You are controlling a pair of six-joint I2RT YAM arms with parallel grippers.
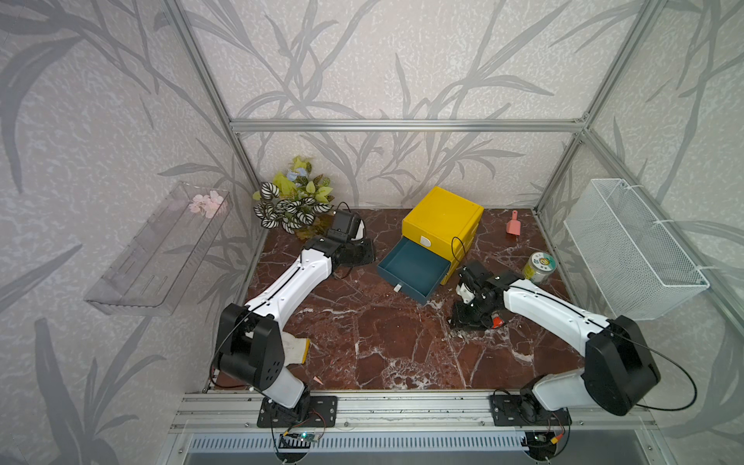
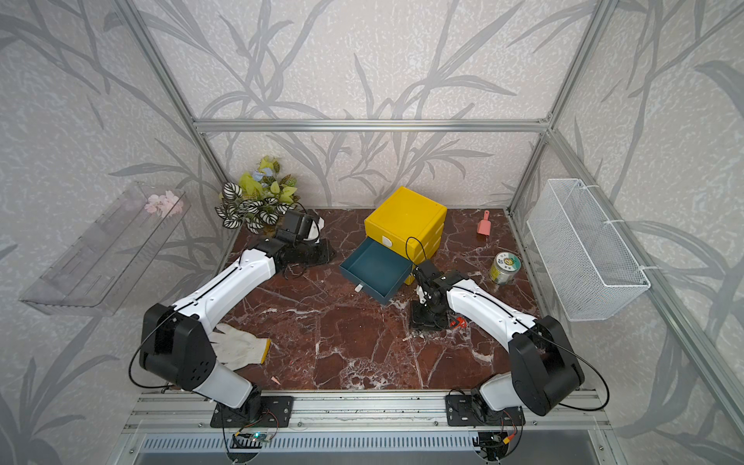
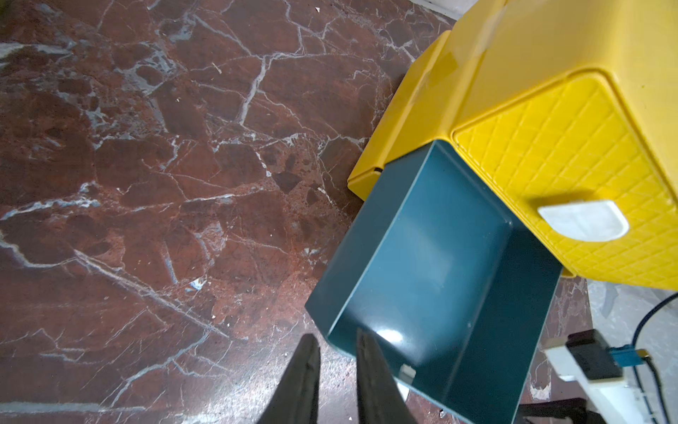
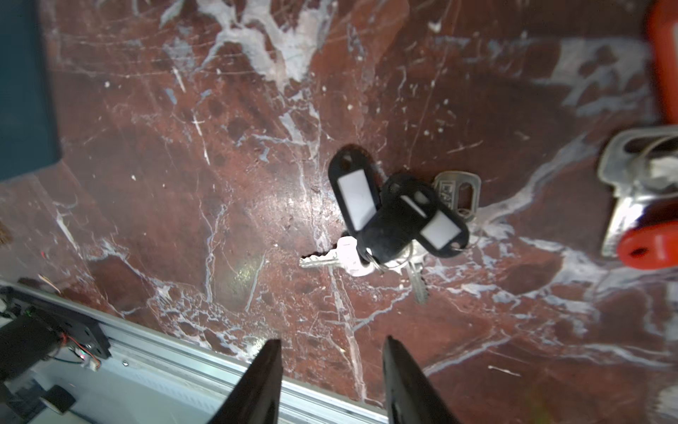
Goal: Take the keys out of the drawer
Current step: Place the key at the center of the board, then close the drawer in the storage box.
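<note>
The yellow cabinet (image 1: 443, 213) stands toward the rear of the marble table (image 1: 382, 334), with a drawer above the lowest one (image 1: 414, 267) pulled fully out; the teal interior of the drawer holds no keys in either the top views or the left wrist view. The black-tagged keys (image 4: 396, 216), a bunch of silvery keys with two black tags bearing white labels, lie flat on the table outside the drawer, near its front right corner. The red-tagged keys (image 4: 645, 242) lie just beside them, apart from the first bunch; their red tag also shows in a top view (image 1: 497, 321). The right gripper (image 4: 332, 341) is poised directly above the black-tagged keys with its jaws well apart and nothing between them; the keys rest on the table beyond the fingertips. The left gripper (image 3: 336, 334) is positioned by the left front corner of the drawer, jaws parted by a narrow gap and holding nothing. Whether one of its fingers (image 3: 374, 374) contacts the drawer wall cannot be determined from the wrist view. A pink scoop (image 1: 513, 228) and a jar (image 1: 539, 267) sit to the right of the cabinet, and a work glove (image 2: 241, 346) lies near the left arm's base.
</note>
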